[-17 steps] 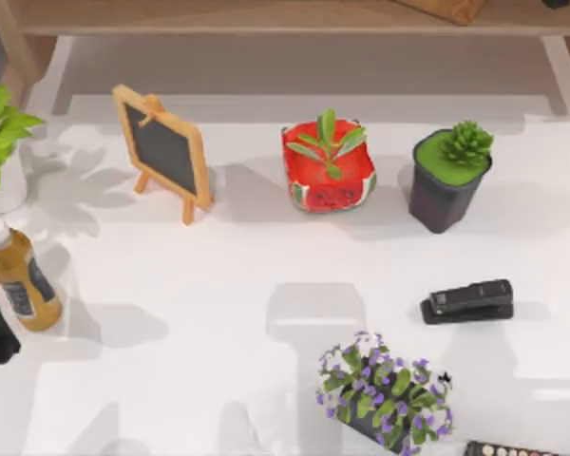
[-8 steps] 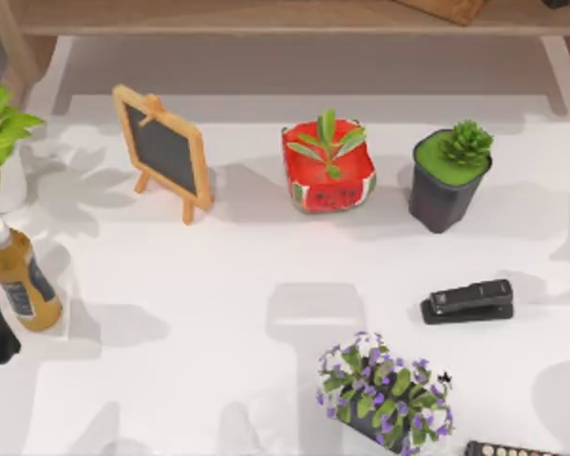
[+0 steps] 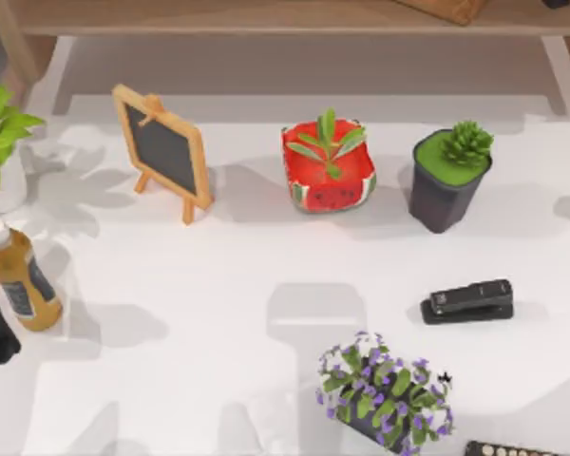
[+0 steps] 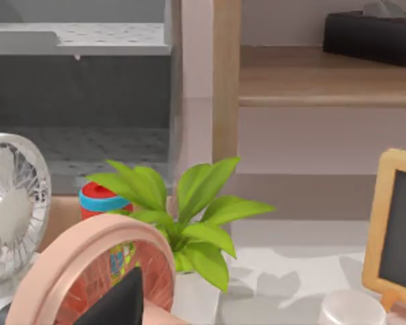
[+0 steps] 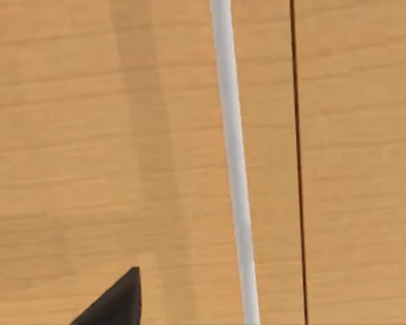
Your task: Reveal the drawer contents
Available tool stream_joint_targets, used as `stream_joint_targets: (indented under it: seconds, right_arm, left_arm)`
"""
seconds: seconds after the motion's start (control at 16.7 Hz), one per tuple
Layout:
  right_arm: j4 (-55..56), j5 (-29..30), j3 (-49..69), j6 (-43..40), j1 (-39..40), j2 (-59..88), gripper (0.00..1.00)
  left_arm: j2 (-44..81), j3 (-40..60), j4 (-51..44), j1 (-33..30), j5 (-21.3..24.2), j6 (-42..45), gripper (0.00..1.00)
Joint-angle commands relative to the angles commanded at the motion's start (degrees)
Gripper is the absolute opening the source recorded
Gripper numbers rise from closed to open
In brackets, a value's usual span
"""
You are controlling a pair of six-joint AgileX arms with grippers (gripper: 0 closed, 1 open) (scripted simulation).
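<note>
Drawer front [image 5: 122,135]: light wood panel facing the right wrist camera at close range, with a white bar handle [image 5: 234,169] running across it and a thin dark seam [image 5: 298,162] beside the handle. Right gripper: one dark fingertip [image 5: 115,305] near the panel; opening cannot be told.

Left gripper: one dark fingertip [image 4: 118,305] visible; opening cannot be told.

Table [image 3: 218,285], top view: stapler [image 3: 467,300] at 4 o'clock, watermelon planter [image 3: 328,169] at 12, chalkboard [image 3: 163,150] at 10, bottle [image 3: 17,275] at 9.

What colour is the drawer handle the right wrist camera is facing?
White: a pale bar handle running across the light wood drawer front, clearest in the right wrist view.
</note>
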Motion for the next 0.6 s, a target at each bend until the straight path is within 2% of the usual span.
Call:
stream_joint_targets:
  seconds: [0.24, 0.6]
  right_arm:
    - [1.6, 1.0, 3.4, -6.5, 1.0, 5.0, 1.0]
    - [1.5, 1.0, 3.5, -6.6, 0.7, 5.0, 1.0]
  left_arm:
    - [0.0, 0.0, 0.0, 0.0, 0.0, 0.0, 1.0]
    - [0.0, 0.0, 0.0, 0.0, 0.0, 0.0, 1.0]
